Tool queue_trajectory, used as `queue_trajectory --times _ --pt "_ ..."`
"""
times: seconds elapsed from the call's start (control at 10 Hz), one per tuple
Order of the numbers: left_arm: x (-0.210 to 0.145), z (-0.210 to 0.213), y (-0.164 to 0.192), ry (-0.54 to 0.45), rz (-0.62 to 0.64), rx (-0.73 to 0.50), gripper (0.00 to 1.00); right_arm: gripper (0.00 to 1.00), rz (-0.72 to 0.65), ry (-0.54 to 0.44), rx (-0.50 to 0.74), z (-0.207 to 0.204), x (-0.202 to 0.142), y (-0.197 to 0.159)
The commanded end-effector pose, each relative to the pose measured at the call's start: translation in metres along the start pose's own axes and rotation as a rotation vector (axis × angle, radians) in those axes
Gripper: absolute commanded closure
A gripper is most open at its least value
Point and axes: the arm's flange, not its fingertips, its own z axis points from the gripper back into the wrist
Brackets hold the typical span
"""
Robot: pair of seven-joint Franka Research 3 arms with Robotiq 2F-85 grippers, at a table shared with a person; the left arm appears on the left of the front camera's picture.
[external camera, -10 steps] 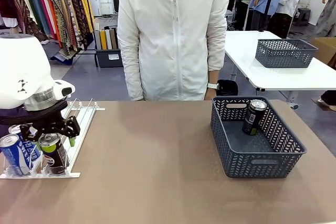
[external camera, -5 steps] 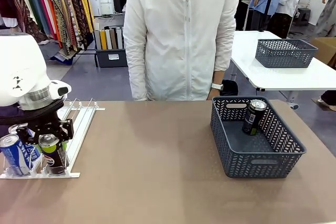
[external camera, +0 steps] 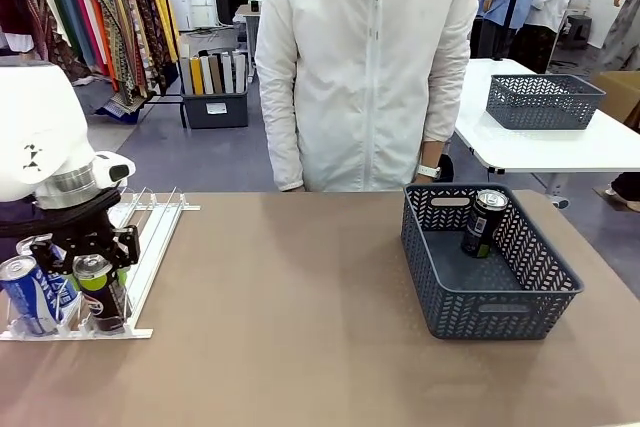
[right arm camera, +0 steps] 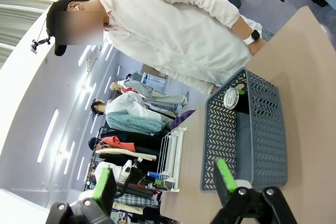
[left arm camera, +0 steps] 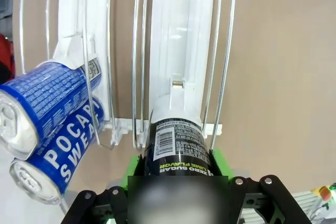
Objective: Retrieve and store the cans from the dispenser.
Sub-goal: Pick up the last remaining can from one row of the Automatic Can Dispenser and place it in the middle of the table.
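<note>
Your left claw [external camera: 96,265] has just pinched in from wide onto the black can [left arm camera: 181,148] at the near end of the dispenser [external camera: 152,232]. The grasp looks made, so the lift is due (another can [external camera: 486,222] already stands in the basket [external camera: 500,309]). The gripped can sits squarely between the green pads [left arm camera: 221,162], at the left of the counter [external camera: 300,327].

table [external camera: 300,337]: dispenser [external camera: 152,235] left, three cans [external camera: 27,295] at its near end | basket [external camera: 500,315] right, one can [external camera: 485,222] inside, far side | person [external camera: 370,67] behind table
</note>
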Motion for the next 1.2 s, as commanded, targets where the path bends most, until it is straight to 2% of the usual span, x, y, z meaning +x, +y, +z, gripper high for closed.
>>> queue_trajectory --times 0.0,0.3,0.5,0.6,0.7,1.1 --pt "-0.017 0.053 0.01 -0.048 0.001 -0.02 1.0 0.0 0.005 -0.019 0.024 -0.001 0.003 0.003" --pt "-0.07 0.161 0.035 -0.144 -0.013 -0.07 1.0 0.0 0.005 -0.019 0.024 -0.001 0.003 0.003" --pt "-0.103 0.201 0.052 -0.204 -0.046 -0.153 1.0 0.0 0.005 -0.019 0.024 -0.001 0.003 0.003" --pt "-0.108 0.207 0.062 -0.239 -0.004 -0.219 1.0 0.0 0.005 -0.019 0.024 -0.001 0.003 0.003" --pt "-0.101 0.196 0.045 -0.186 -0.012 -0.086 1.0 0.0 0.005 -0.019 0.024 -0.001 0.003 0.003" --pt "-0.107 0.195 0.048 -0.18 -0.009 -0.104 1.0 0.0 0.005 -0.019 0.024 -0.001 0.003 0.003"
